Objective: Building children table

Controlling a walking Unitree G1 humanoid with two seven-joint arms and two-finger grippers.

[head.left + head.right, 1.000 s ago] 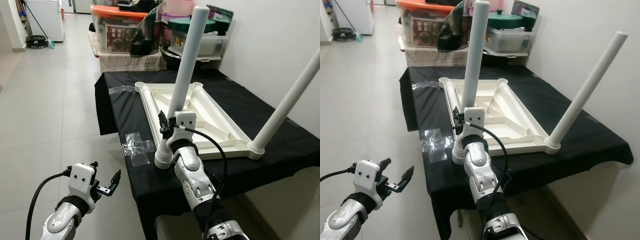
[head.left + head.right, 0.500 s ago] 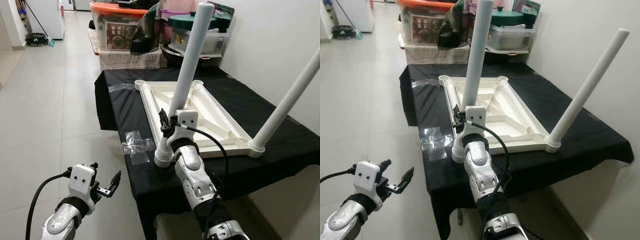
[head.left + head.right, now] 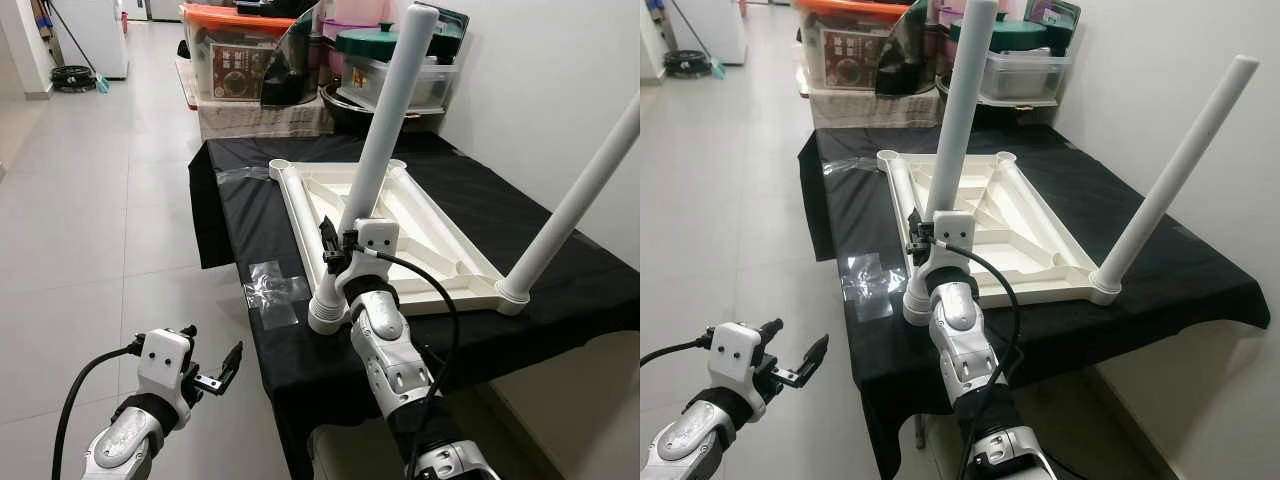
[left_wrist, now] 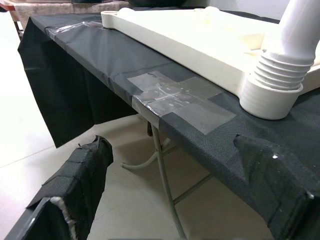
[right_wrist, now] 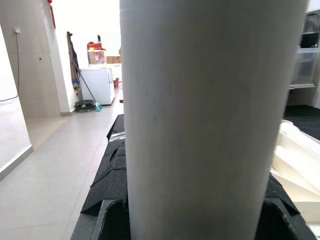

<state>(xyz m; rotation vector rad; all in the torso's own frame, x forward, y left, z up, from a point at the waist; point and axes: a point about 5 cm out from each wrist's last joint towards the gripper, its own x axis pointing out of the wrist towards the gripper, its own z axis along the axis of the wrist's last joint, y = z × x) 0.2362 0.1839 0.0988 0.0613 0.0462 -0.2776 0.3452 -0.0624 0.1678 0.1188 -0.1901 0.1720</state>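
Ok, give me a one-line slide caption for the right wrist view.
Right gripper closed around a white table leg, hallway floor behind.

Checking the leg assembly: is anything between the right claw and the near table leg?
Nothing visible: the right claw is shut on the near table leg, low down, above its socket in the upturned tabletop.

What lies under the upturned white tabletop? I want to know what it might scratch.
The tabletop rests on a black cloth covering a folding table; a metal leg shows below the edge. Clear tape sits beside it. The surface beneath the cloth is hidden.
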